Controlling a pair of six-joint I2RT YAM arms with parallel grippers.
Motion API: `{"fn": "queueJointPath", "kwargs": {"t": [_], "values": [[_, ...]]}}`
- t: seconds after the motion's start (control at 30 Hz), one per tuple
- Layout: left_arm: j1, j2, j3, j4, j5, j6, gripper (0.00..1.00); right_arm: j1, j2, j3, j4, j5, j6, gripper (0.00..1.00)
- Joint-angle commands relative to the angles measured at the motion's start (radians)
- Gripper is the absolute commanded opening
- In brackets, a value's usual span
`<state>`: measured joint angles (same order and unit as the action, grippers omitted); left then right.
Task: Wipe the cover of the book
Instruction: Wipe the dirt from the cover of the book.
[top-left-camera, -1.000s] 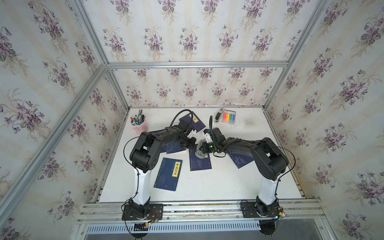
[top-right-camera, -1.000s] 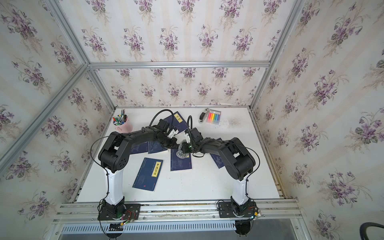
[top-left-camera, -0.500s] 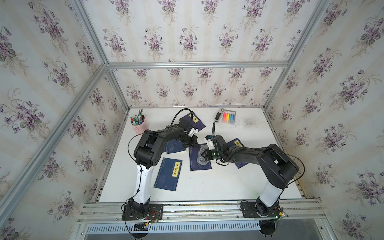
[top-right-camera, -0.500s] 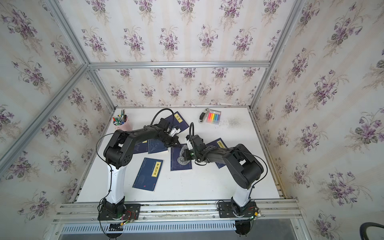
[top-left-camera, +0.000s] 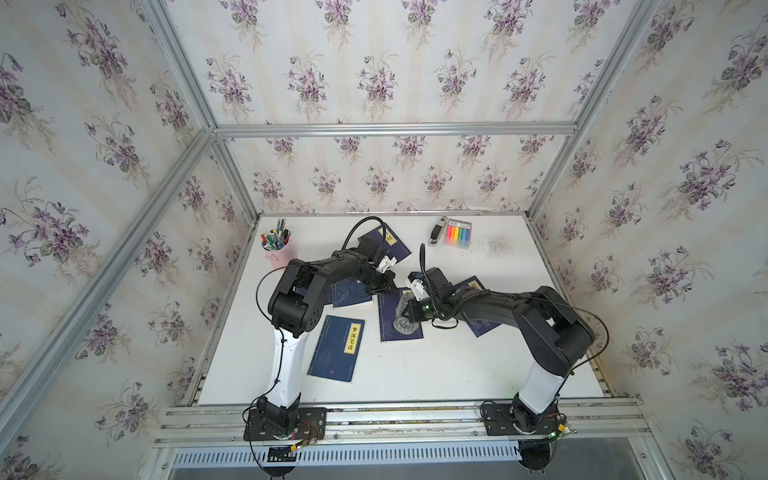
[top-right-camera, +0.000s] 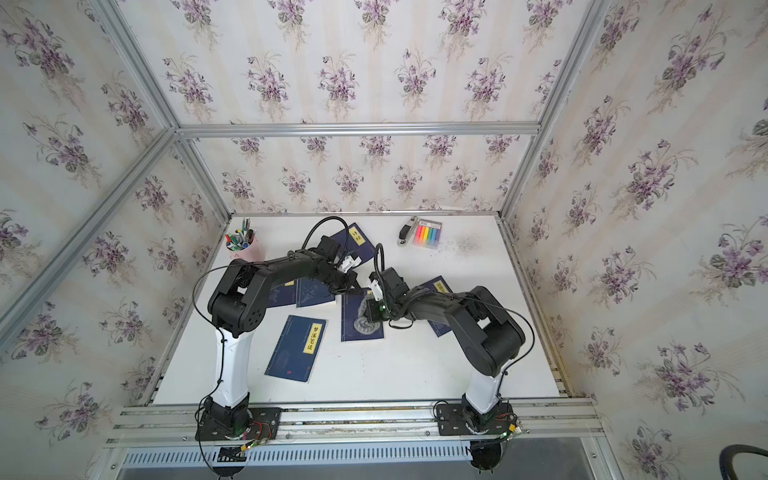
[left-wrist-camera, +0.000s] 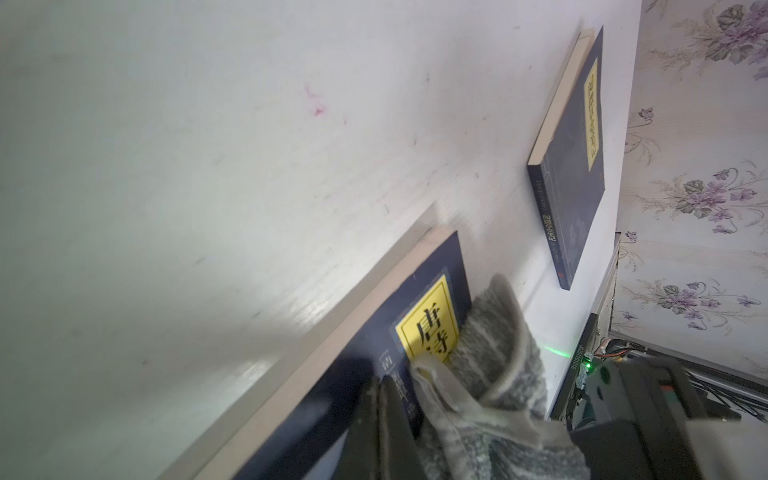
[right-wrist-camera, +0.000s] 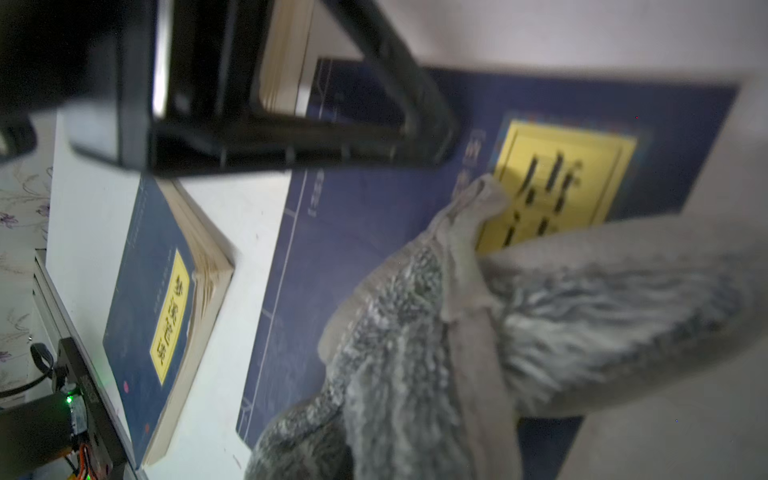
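Pinched shut, right tool (top-left-camera: 409, 312) holds grey cloth (top-left-camera: 401, 322) on blue book (top-left-camera: 386, 316)

Your white table (top-left-camera: 415, 374) carries six dark blue books lying flat: the front book (top-left-camera: 336, 347), the centre book (top-left-camera: 386, 332), the two left books (top-left-camera: 349, 293), the right book (top-left-camera: 482, 327) and the back book (top-left-camera: 388, 243). A pink pen cup (top-left-camera: 276, 253) stands at the back left. The stapler (top-left-camera: 436, 233) lies just beside the highlighter pack (top-left-camera: 457, 233).
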<state>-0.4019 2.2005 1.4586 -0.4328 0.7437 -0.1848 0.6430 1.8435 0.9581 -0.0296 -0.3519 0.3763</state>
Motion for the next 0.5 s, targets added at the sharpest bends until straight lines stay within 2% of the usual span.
{"fn": "queueJointPath", "kwargs": {"t": [0.0, 0.07, 0.17, 0.47], "values": [[-0.006, 0.034, -0.020, -0.087, -0.256, 0.007, 0.00, -0.048, 0.107, 0.066, -0.127, 0.157, -0.040, 0.00], [-0.006, 0.034, -0.020, -0.087, -0.259, 0.007, 0.00, -0.061, 0.143, 0.095, -0.131, 0.170, -0.041, 0.00], [-0.006, 0.033, -0.019, -0.087, -0.263, 0.007, 0.00, -0.061, 0.119, 0.058, -0.113, 0.158, -0.029, 0.00], [-0.006, 0.033, -0.019, -0.087, -0.264, 0.009, 0.00, -0.019, -0.164, -0.217, -0.149, 0.161, 0.015, 0.00]]}}
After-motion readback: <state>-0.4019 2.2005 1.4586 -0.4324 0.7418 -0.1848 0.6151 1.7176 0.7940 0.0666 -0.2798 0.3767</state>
